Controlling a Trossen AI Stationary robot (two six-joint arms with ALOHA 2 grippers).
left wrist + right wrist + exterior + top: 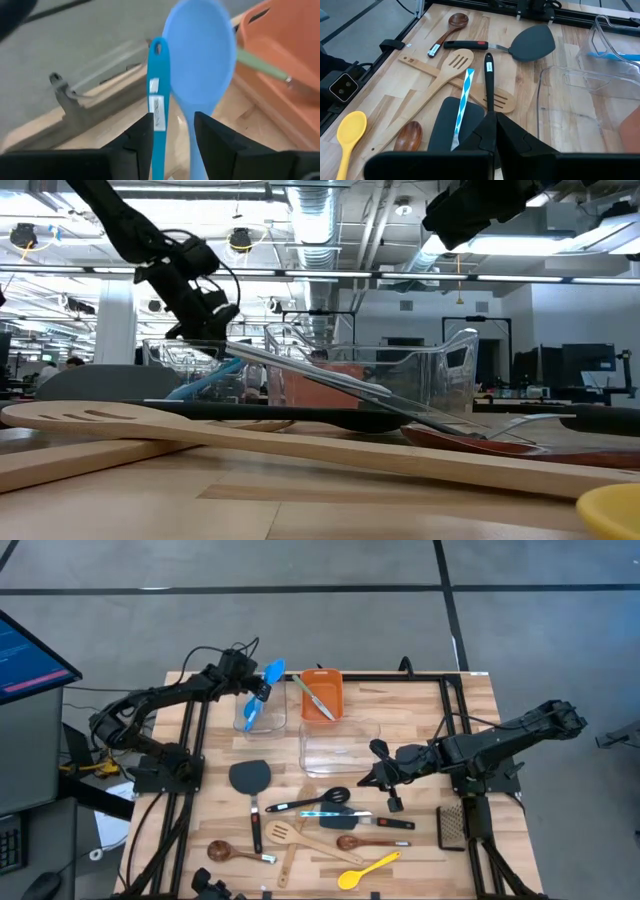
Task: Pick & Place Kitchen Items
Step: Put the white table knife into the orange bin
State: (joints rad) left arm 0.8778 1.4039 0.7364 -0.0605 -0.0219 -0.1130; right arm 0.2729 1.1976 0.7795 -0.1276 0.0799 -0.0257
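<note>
High view: both arms at work on a table (420,710) strewn with utensils.
The large tub (340,748) sits mid-table, and all places are told from it. The orange bin (322,695) stands just behind it with a green-handled tool (313,698) inside. The small tub (260,712) stands beside its back left corner and holds a blue utensil (250,716). The left gripper (262,690) hangs over that small tub, fingers (137,142) parted around the stem of a blue spoon (273,671), whose bowl points away from the table. The right gripper (378,780) sits just off the large tub's front right corner, fingers closed on nothing. In front of the large tub lie a black turner (250,780), wooden spoons (232,853), a slotted spatula (286,840) and a yellow spoon (366,869).
</note>
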